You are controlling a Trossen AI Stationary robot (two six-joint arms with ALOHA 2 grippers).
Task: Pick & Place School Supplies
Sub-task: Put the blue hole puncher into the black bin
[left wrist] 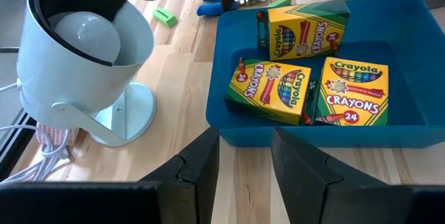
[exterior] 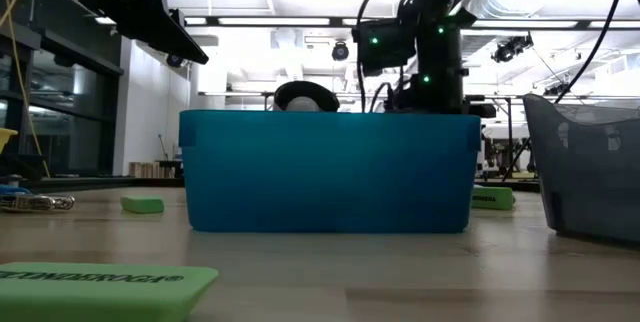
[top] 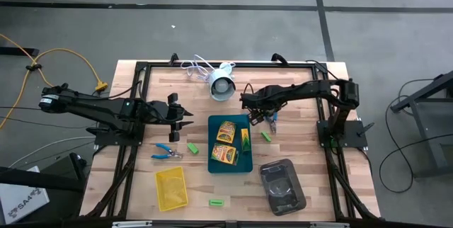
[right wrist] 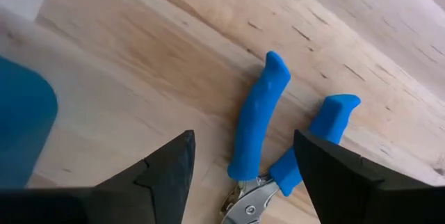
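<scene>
Three yellow crayon boxes [left wrist: 292, 78] lie in the teal tray [top: 212, 164]. A blue-handled tool [right wrist: 263, 130] lies flat on the wood just right of that tray. My right gripper [right wrist: 243, 175] hangs over it, pointing down and open, one finger on either side of the handles without touching them. A second blue-handled tool [top: 166, 152] lies left of the tray. Green blocks [top: 192, 148] [top: 266, 136] [top: 216, 202] are scattered on the table. My left gripper [left wrist: 243, 168] waits open and empty at the table's left, facing the tray.
A white round lamp with a cable [top: 221, 85] stands behind the teal tray. A yellow tray [top: 171, 187] sits at the near left and a dark grey tray [top: 282, 185] at the near right. A green block lies between them.
</scene>
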